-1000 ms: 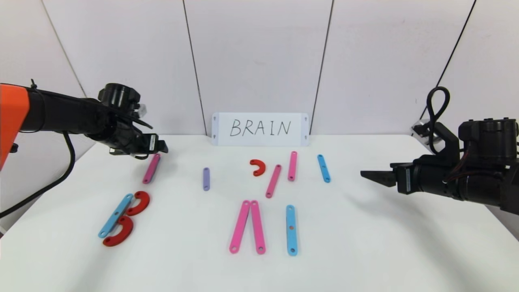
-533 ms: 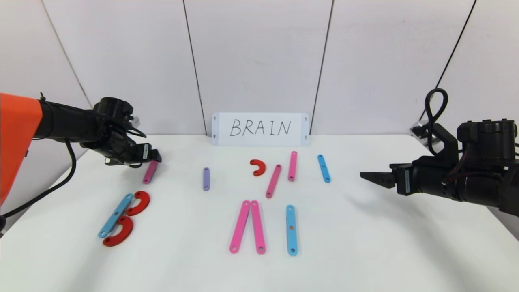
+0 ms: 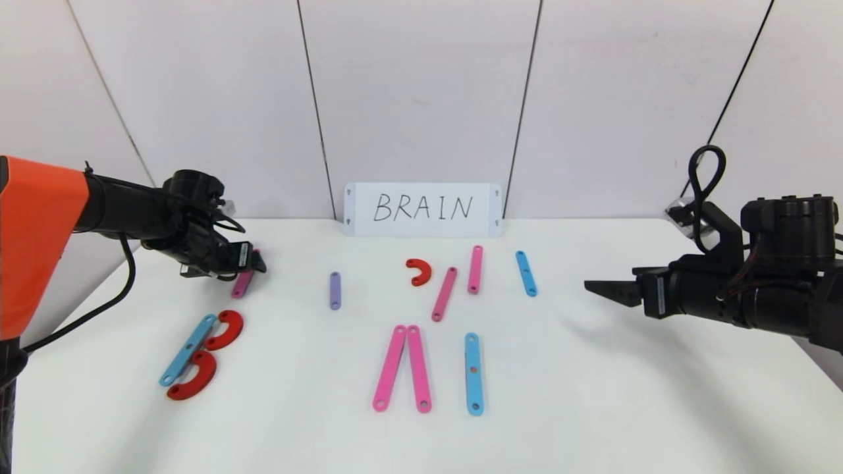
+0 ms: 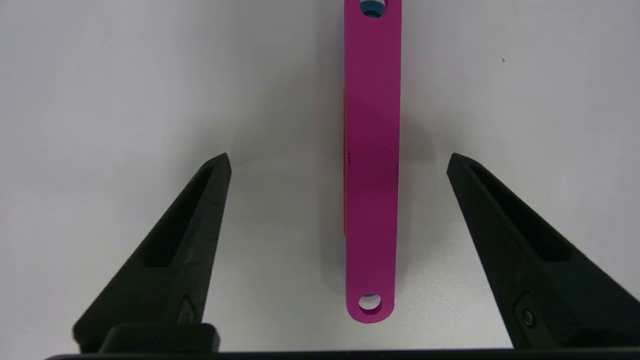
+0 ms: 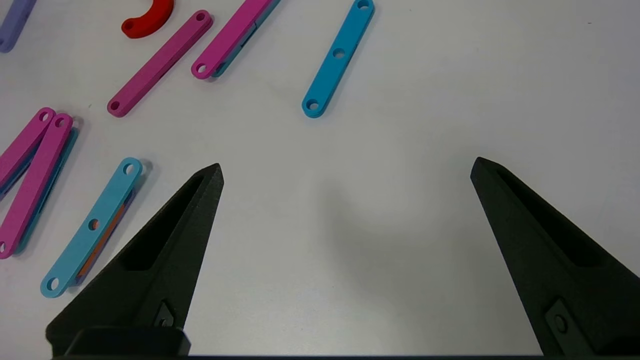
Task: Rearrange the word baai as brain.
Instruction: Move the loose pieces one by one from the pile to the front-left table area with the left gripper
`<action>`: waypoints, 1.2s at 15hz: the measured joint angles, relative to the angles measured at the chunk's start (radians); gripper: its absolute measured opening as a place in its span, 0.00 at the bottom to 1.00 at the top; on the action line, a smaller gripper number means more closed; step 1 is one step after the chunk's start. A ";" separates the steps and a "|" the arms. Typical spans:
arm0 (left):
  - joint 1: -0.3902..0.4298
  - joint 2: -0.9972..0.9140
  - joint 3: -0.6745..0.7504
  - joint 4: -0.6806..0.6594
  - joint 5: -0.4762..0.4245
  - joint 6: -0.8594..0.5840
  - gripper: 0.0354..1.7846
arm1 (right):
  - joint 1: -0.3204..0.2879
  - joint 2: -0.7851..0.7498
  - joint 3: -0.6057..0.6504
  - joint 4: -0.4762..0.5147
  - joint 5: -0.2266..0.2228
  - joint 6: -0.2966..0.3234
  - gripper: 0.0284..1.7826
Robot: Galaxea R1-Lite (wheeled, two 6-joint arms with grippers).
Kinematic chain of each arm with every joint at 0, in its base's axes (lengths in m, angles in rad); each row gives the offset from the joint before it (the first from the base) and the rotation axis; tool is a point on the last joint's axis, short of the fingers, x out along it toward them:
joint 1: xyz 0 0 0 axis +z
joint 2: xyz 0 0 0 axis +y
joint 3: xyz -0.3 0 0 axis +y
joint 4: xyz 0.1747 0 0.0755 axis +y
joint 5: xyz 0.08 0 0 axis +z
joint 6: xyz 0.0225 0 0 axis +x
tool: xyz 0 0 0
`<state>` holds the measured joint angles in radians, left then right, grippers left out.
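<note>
Left gripper (image 4: 339, 157) low over the table's (image 3: 593, 395) far-left part, fingers spread wide to either side of a magenta strip (image 4: 372, 165) lying flat — nothing gripped. Right gripper (image 5: 346, 167) parked above bare table at the right, fingers wide apart, empty. Remaining letter pieces scattered mid-table: blue strip (image 3: 188, 349) with two red half-rings (image 3: 209, 355) at near left, pink pair (image 3: 402, 368) centre, below the BRAIN card (image 3: 423, 209).
</note>
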<state>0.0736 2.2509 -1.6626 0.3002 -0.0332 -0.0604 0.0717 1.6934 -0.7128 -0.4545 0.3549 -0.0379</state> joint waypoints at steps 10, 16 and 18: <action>-0.022 0.011 0.000 -0.002 0.001 -0.010 0.15 | 0.000 0.000 0.003 -0.001 -0.001 0.000 0.97; -0.022 -0.039 0.029 0.005 0.006 0.006 0.15 | 0.000 0.000 0.003 -0.002 -0.003 0.000 0.97; -0.023 -0.092 0.062 0.004 0.004 0.007 0.15 | 0.000 0.000 0.003 -0.002 -0.003 0.000 0.97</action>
<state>0.0509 2.1589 -1.6004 0.3045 -0.0291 -0.0534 0.0721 1.6938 -0.7100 -0.4564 0.3521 -0.0379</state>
